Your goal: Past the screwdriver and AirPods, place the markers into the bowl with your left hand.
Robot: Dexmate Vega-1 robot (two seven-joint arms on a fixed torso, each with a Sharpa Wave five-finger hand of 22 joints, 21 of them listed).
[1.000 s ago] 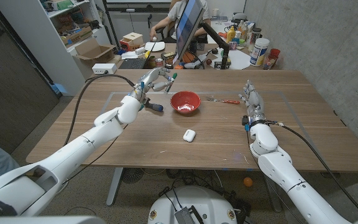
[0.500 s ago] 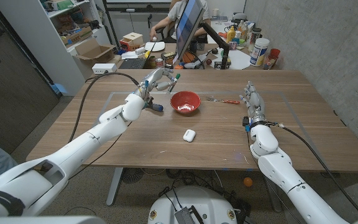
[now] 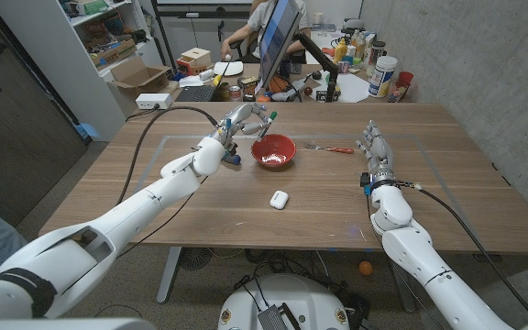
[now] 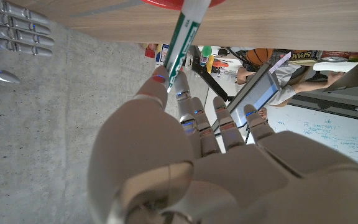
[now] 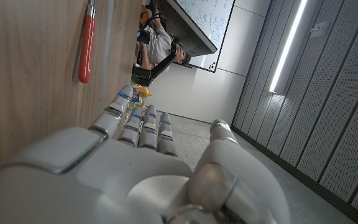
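Here the left hand (image 3: 242, 120) hovers just left of the red bowl (image 3: 273, 151), pinching a green-capped white marker (image 4: 183, 35) whose tip points toward the bowl's rim. A blue-handled screwdriver (image 3: 233, 158) lies on the wooden table (image 3: 200, 211) just left of the bowl, beneath that hand. The right hand (image 3: 372, 147) stands on its edge at the right, fingers straight and apart, grasping nothing. The red-handled fork (image 3: 334, 148) lies between bowl and right hand; the white AirPods case (image 3: 279, 198) sits nearer, in front of the bowl.

Bowl (image 3: 273, 152) between marker (image 3: 231, 158) and fork (image 3: 333, 148), AirPods (image 3: 279, 198) seemingly nearer
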